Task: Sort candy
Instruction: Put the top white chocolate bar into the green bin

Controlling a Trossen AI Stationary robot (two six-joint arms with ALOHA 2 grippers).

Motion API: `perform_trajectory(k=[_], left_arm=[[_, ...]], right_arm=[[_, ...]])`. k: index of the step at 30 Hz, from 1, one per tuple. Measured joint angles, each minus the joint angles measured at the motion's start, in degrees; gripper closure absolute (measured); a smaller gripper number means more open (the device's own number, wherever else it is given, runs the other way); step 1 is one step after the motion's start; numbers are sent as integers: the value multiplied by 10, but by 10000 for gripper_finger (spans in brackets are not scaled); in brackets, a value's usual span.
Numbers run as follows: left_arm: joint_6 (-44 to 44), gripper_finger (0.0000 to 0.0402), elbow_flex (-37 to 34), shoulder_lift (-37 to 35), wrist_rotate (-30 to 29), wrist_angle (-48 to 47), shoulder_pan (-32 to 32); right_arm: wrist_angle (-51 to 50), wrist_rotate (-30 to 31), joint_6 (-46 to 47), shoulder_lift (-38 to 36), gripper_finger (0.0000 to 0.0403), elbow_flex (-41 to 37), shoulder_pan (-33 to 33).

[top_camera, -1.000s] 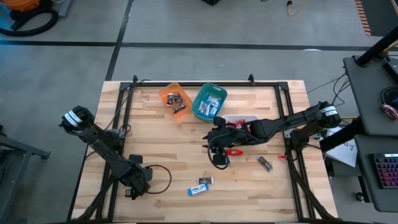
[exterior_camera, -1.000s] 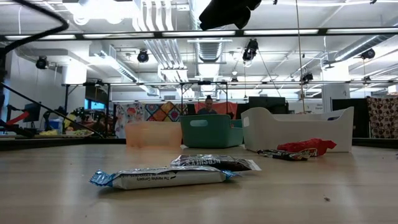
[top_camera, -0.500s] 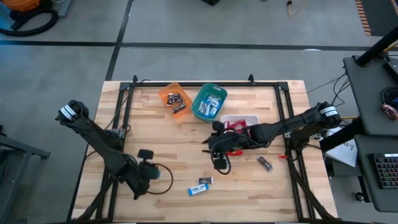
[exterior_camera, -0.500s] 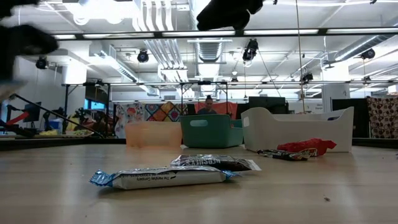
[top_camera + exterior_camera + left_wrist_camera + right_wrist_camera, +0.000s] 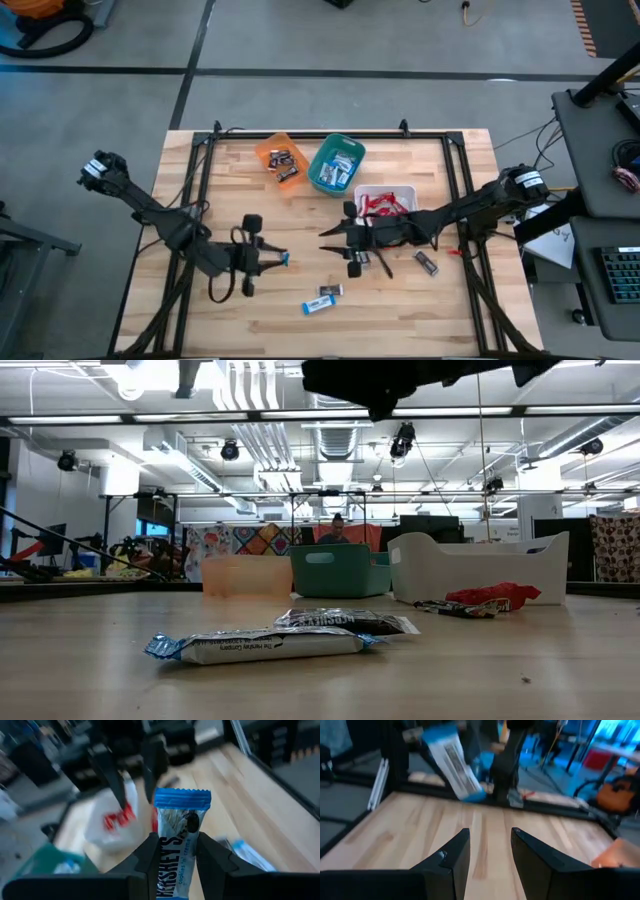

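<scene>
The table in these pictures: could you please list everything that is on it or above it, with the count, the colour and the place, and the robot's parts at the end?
Orange bin: one, orange, far side of the table, dark candy inside.
Teal bin: one, teal, beside the orange bin, blue-and-white candy inside.
White bin: one, white, right of the teal bin, red candy inside.
Loose candy: blue-and-white bar and dark bar at the near edge; another dark bar to the right.
Held candy: one, blue-and-white, in the left gripper.
Left gripper: shut on the held candy, above the table's left half.
Right gripper: open, empty, above the middle.
</scene>
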Motion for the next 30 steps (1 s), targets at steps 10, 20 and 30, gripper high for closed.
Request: perform_trajectory(k=[10, 20, 30], left_arm=[[64, 322, -137, 31, 15, 388, 64], [34, 322, -151, 98, 17, 474, 82], [30, 322, -124, 144, 21, 481, 90]], right_arm=[[96, 0, -22, 0, 268, -23, 4], [96, -3, -71, 0, 268, 11, 3], [90, -34, -62, 0, 201, 17, 3]])
